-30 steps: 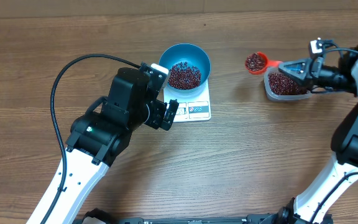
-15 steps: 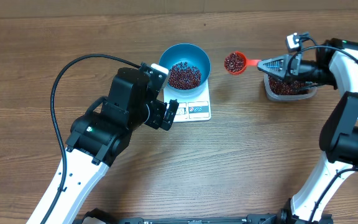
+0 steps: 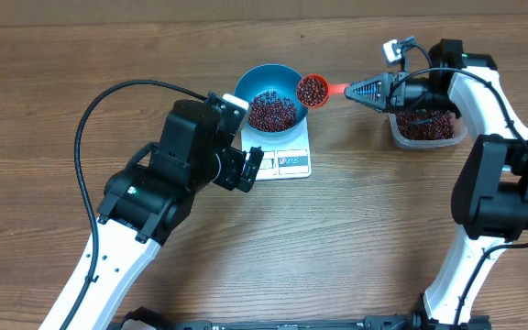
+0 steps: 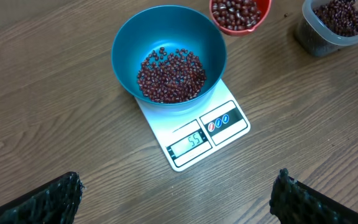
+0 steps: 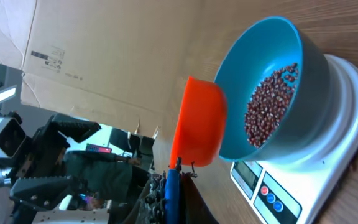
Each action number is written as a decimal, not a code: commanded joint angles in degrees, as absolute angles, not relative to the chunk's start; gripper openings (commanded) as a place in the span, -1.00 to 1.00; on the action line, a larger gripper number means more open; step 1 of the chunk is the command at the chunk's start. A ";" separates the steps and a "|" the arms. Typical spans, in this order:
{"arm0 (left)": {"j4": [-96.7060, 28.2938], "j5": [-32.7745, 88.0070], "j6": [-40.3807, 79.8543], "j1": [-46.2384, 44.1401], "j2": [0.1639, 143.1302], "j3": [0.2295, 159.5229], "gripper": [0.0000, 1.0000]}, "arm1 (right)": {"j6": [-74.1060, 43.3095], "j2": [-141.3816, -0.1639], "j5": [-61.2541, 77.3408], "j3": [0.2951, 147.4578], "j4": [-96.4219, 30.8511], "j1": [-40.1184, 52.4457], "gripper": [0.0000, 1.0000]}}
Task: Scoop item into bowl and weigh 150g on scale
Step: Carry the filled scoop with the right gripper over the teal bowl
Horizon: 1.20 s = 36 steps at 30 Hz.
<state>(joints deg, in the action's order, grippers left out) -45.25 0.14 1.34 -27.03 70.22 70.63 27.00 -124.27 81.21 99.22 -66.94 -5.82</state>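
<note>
Your right tool (image 3: pixel 367 90) is clamped on the handle of the red scoop (image 3: pixel 313 89). The cup is full of beans and hangs right at the rim of the blue bowl (image 3: pixel 262 77) on the side facing that arm, seemingly just overlapping it. The handle's long axis runs almost straight across the worktop (image 3: pixel 383 229) from tool to bowl, so the bowl lies directly ahead of the cup, to the left of your right arm. I judge that a short push along that line, then a roll of the wrist, would tip the load in. The bowl sits on the white scale (image 3: pixel 287 162) and holds a heap of beans (image 3: pixel 271 111). The display reads 55, so further scoops from the clear tub (image 3: pixel 399 136) under your right wrist look necessary. Your left tool (image 3: pixel 250 167) has its fingers wide apart, holding nothing, just beside the scale's display edge; it is the nearer one, but idle.
</note>
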 commanded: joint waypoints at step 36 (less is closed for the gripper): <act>-45.23 -0.49 1.72 -27.27 70.46 70.22 0.99 | 16.45 -123.83 59.72 101.01 -40.10 5.04 -0.93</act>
